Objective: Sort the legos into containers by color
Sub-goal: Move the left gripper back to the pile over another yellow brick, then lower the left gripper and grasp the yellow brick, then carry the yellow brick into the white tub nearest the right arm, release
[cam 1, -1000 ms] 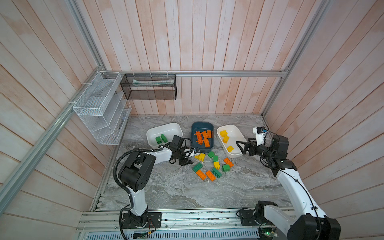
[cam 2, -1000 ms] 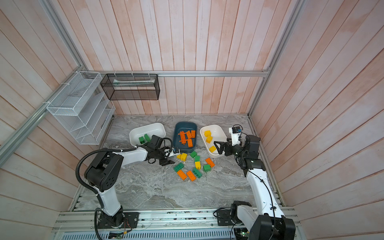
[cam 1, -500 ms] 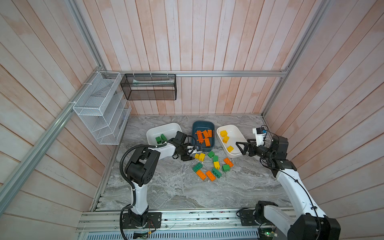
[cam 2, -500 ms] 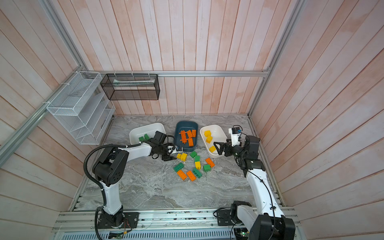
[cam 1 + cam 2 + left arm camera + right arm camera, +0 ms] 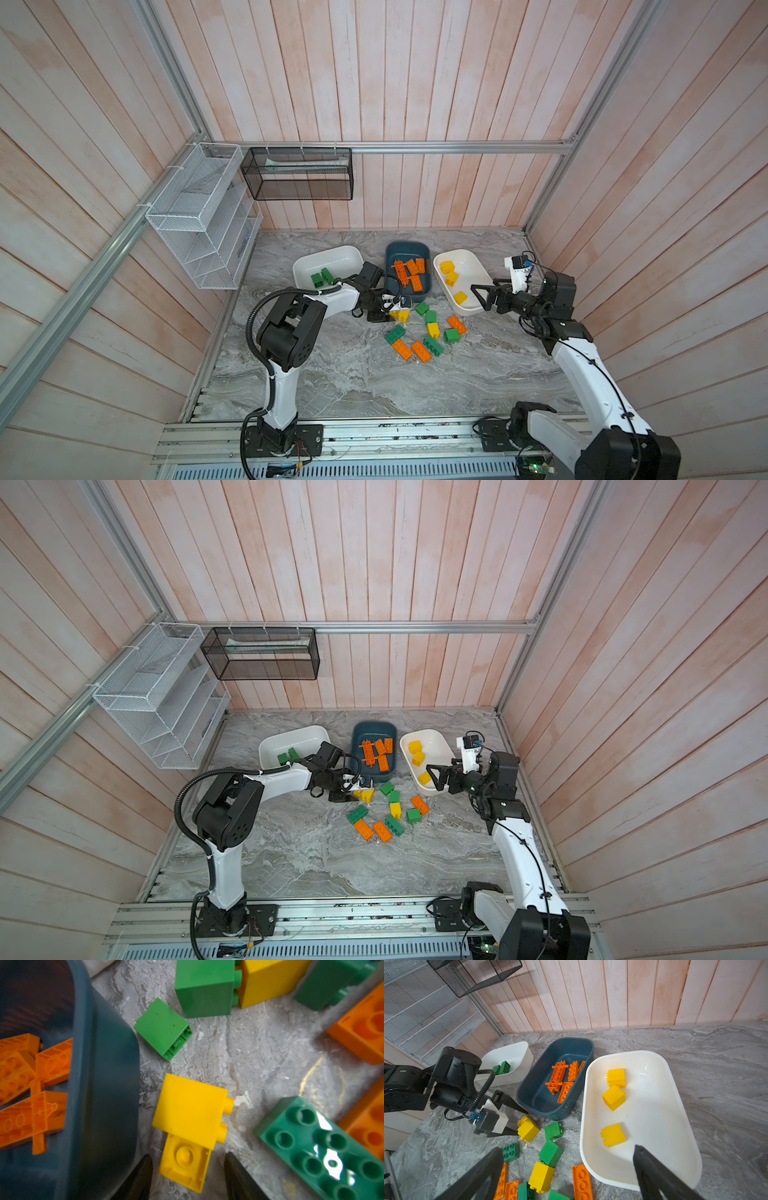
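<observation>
Your left end effector (image 5: 188, 1155): partly open, straddling a yellow lego (image 5: 191, 1109) on the counter (image 5: 259, 1053), not clamped. Your right end effector (image 5: 568, 1147): wide open, empty, beside the white container (image 5: 654, 1105).

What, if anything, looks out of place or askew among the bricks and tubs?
No brick sits in a wrong-colour tub: greens in the left white tub, oranges in the teal tub, yellows in the right white tub. Askew: beside the teal tub, a yellow brick and a small green brick lie tipped on their sides.
</observation>
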Action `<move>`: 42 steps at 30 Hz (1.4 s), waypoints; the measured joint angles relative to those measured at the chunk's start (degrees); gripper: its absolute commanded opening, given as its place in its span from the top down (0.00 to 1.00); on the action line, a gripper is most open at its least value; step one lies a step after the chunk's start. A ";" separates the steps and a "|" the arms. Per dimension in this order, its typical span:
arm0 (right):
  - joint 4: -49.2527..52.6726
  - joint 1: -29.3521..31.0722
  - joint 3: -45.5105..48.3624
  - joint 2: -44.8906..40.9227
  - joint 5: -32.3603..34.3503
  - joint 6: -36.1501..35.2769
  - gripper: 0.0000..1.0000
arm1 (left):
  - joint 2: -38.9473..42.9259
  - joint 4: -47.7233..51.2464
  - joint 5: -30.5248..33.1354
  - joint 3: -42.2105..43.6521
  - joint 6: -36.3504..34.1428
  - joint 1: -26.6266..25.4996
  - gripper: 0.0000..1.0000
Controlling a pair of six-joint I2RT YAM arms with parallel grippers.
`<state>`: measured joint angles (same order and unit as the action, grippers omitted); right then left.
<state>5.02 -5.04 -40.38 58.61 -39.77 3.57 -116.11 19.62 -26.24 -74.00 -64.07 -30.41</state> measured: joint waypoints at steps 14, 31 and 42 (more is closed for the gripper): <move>-0.50 0.00 0.02 0.00 -0.87 0.96 0.02 | -1.70 6.62 -2.36 -3.21 -1.07 -0.15 0.55; -0.48 0.00 0.02 -0.83 -0.85 0.96 0.02 | 4.50 16.15 -0.81 -3.48 6.78 -0.74 0.72; -1.88 0.00 0.02 -0.92 -0.57 1.51 0.02 | 12.59 7.10 -5.05 -8.57 29.07 -5.66 0.73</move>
<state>3.14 -5.04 -40.36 57.69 -40.34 5.08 -103.53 26.72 -31.29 -82.56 -35.00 -36.07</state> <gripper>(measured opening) 0.980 0.336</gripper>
